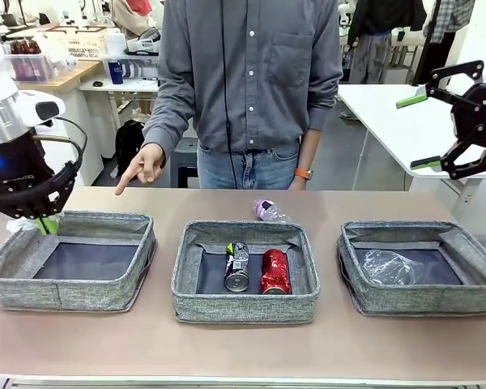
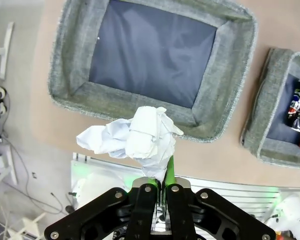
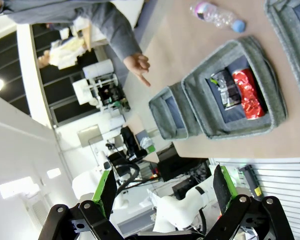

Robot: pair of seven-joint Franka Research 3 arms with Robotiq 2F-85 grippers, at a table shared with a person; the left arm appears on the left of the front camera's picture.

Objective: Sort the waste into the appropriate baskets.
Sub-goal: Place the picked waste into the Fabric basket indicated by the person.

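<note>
Front view: three grey fabric baskets sit in a row on the tan counter (image 1: pixel 251 348). The left basket (image 1: pixel 32 284) lies at 9 o'clock from the middle basket (image 1: pixel 190 304), and the right basket (image 1: pixel 356 296) lies at 3 o'clock from it. Inside the middle basket a dark printed can (image 1: pixel 237 267) and a red can (image 1: pixel 274 271) lie side by side, the red one at the dark one's 3 o'clock. A crumpled clear plastic film (image 1: pixel 395 267) rests in the right basket. A crushed bottle with a pink-purple label (image 1: pixel 268 211) lies on the counter just beyond the middle basket's far wall, at its 12 o'clock. The left end effector (image 1: pixel 42 217) hangs over the far left corner of the left basket. In the left wrist view its green-padded fingers (image 2: pixel 168 172) are pressed together, pinching a crumpled white paper wad (image 2: pixel 135 137) above the counter, near the left basket's rim and outside it. The right end effector (image 1: pixel 421 130) is raised high at 1 o'clock from the right basket, its fingers spread wide and holding nothing. A person in a grey shirt stands at the far side; one hand (image 1: pixel 142 168) points down toward the counter beyond the left basket.
</note>
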